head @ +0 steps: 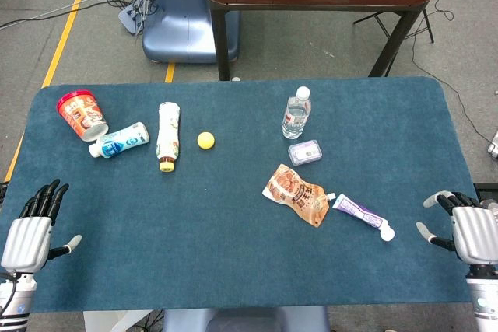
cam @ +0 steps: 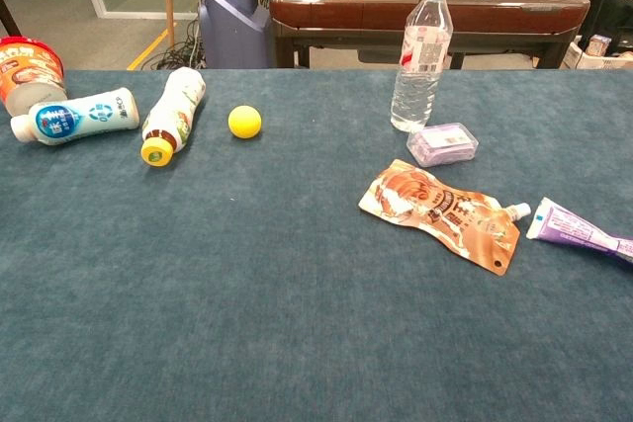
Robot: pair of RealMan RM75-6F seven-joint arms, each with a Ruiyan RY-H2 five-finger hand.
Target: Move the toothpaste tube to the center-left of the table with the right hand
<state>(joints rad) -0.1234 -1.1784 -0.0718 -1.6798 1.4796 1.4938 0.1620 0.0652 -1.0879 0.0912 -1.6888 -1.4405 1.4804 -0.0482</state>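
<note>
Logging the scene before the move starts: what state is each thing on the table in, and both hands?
Purple toothpaste tube: lying flat, capped, unheld.
Orange spouted pouch: lying flat.
Clear water bottle: upright, capped.
Yellow-capped bottle: on its side.
White-and-blue bottle: on its side.
Red cup: tipped over.
Left hand: open, empty.
Right hand: open, empty.

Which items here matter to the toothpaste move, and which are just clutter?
Job: toothpaste tube, right hand, table.

Lying about: brown pouch, water bottle, small purple box, yellow ball, two lying bottles, red cup.
</note>
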